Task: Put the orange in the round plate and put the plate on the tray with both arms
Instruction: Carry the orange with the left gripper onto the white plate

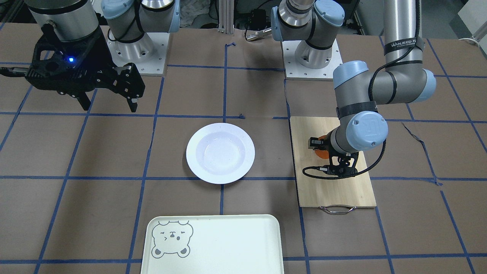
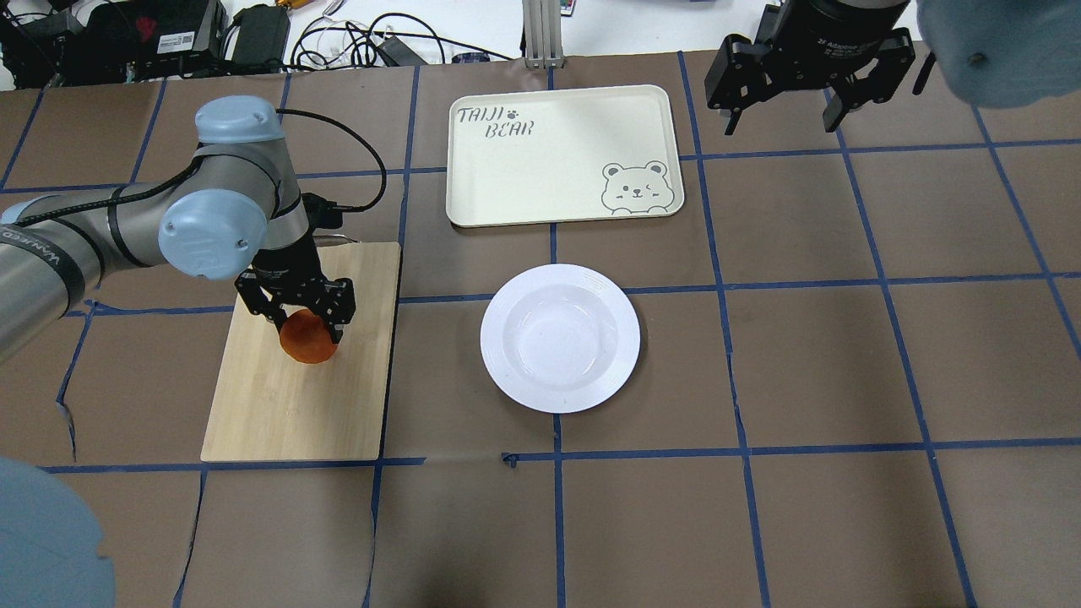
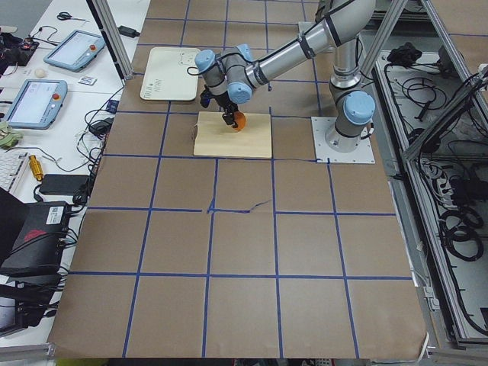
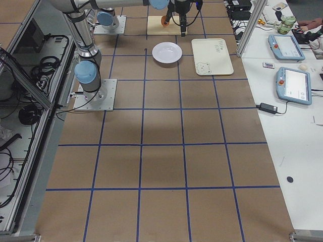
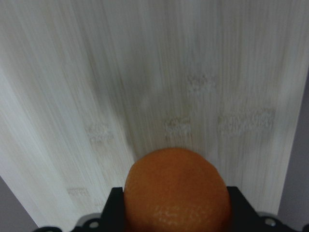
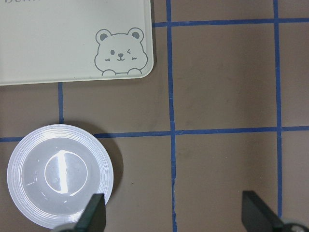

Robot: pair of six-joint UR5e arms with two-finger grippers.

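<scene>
This was a robotics lab, not a home or kitchen. Two industrial arms [image 1: 395,87] stood bolted through metal base plates [image 1: 328,70] to a large table [image 1: 114,152]. The table was covered in brown sheeting and ruled into squares with blue tape [image 2: 558,523]. Aluminium posts [image 4: 251,25] framed the table's edge. On a white bench [image 4: 282,151] alongside lay two teach pendants [image 4: 295,85] with screens, and a power brick [image 4: 266,108] with its lead. Tangled black cables [image 3: 457,221] ran along a metal-framed channel behind the robot, and more wiring and electronics [image 2: 363,42] crowded the far edge.
</scene>
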